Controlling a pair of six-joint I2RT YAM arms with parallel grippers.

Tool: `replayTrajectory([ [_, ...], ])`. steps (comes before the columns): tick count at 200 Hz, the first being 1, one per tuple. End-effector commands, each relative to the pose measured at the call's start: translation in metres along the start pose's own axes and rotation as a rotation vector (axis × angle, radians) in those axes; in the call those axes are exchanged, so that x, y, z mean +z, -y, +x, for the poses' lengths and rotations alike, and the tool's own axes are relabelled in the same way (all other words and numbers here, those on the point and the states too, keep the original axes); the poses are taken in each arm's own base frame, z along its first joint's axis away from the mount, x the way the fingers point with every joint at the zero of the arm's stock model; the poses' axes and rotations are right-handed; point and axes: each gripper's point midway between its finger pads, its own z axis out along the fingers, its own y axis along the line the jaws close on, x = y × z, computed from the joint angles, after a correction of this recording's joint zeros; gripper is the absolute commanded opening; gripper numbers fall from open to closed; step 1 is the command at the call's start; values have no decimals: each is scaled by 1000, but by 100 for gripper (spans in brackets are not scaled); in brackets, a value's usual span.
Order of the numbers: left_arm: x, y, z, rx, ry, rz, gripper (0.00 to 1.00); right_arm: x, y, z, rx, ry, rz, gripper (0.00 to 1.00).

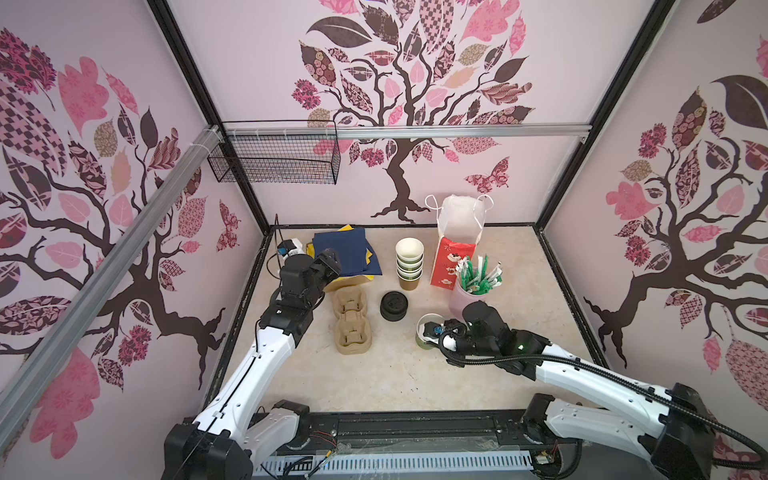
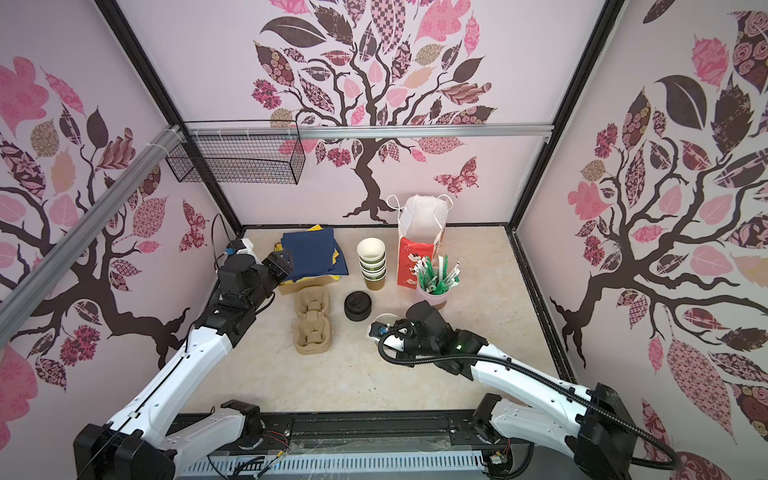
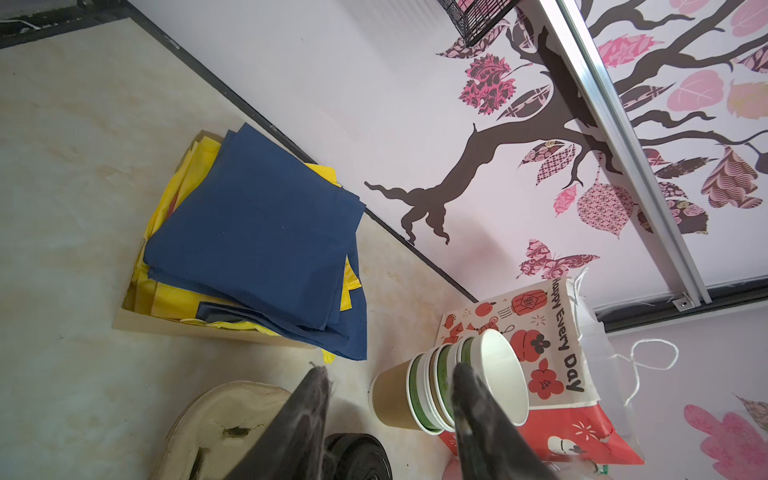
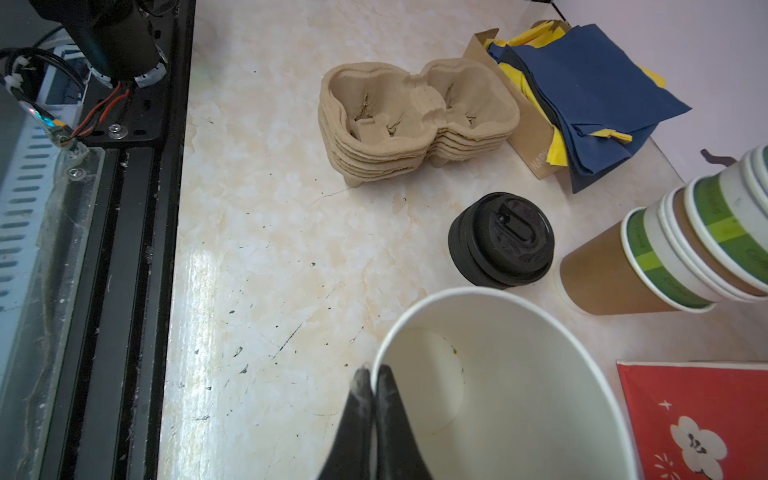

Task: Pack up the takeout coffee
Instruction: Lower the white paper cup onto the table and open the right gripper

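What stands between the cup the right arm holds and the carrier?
Nothing visible on the straight way to the carrier's nearer pocket: only bare table lies between it and the cup. The lid stack stands just off that path, toward the farther pocket.

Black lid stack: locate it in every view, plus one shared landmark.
In a top view: black lid stack mid-table, right of the carriers.
In a top view: same spot.
Left wrist: cut off at the frame edge.
Right wrist: mid-frame.
Landmark: nested cup stack beside it.
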Motion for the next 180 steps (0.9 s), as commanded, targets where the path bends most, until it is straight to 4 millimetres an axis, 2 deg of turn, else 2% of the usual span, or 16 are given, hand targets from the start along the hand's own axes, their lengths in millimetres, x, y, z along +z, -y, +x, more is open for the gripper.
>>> replayTrajectory([
  [1, -2, -12, 4, 4, 0, -30, 51, 9, -7, -10, -21, 39, -50, 0],
  [81, -2, -13, 9, 3, -15, -29, 51, 40, -18, 5, -34, 2, -99, 0],
  [147, -2, -16, 9, -5, -11, -40, 51, 51, -25, 4, -15, -26, -138, 0],
  [163, -1, -16, 9, -6, -11, -40, 51, 53, -26, 4, -10, -35, -143, 5],
  [180, -2, -15, 7, -5, -8, -37, 52, 54, -25, 4, -6, -45, -143, 16],
])
